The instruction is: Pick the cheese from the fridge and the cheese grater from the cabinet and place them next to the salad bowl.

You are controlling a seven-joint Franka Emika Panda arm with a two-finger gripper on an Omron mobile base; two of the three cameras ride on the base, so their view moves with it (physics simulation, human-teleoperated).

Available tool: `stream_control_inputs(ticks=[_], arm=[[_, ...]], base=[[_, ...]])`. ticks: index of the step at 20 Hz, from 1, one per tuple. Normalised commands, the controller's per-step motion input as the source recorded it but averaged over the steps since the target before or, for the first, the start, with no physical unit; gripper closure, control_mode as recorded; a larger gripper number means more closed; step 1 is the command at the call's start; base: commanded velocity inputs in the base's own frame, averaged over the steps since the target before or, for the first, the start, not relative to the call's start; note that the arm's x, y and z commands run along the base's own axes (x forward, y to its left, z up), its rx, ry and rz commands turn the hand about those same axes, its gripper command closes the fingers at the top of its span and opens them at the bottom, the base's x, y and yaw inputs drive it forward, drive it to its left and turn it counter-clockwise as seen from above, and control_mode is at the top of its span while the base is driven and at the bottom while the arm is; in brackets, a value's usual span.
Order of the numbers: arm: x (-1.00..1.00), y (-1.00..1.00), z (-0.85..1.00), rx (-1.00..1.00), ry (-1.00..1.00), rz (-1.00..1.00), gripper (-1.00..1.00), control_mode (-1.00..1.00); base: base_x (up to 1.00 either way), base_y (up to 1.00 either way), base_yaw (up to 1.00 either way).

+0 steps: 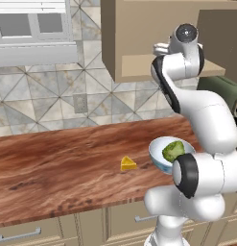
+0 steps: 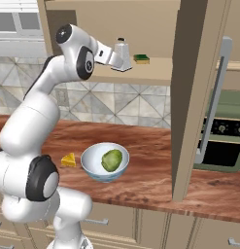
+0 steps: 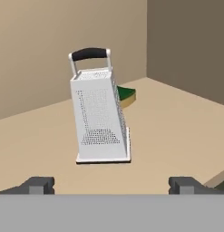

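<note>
On the cabinet point(image 2: 155, 73) shelf, the spread gripper point(image 3: 112, 186) faces the cheese grater point(image 3: 99, 113), a green-and-yellow block behind it.

Both base views flank the arm, sharing the counter point(image 1: 53, 163); hand view faces the cabinet point(image 3: 36, 136) shelf closely

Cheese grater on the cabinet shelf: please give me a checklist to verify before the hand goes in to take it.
1. Cheese grater stands upright on the cabinet shelf: ok.
2. Hand open, fingers apart, grater ahead between them: ok.
3. Fingers not yet around the grater: ok.
4. Green-and-yellow block stays behind the grater, out of the path: ok.
5. Cheese already lies beside the salad bowl: ok.
6. Grip on the tapered faces will hold: cannot tell.
</note>
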Motion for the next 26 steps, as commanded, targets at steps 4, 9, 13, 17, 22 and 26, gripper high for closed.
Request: stream_control_inputs(ticks=[4,9,13,17,22,26], arm=[[0.21,-0.01,0.06,0.0,0.04,-0.03,-1.0,-1.0],[0.21,-0.02,0.06,0.0,0.07,-0.04,-1.0,-1.0],[0.17,-0.08,0.01,-0.02,0.01,-0.02,-1.0,-1.0],[0.21,-0.09,0.0,-0.01,0.0,-0.01,-1.0,-1.0],[0.19,-0.09,0.0,0.0,0.0,-0.01,-1.0,-1.0],[0.2,-0.05,0.0,0.0,0.0,0.0,-1.0,-1.0]], base=[[0.0,0.0,0.0],[0.0,0.0,0.0],[0.0,0.0,0.0],[0.0,0.0,0.0],[0.0,0.0,0.0],[0.0,0.0,0.0]])
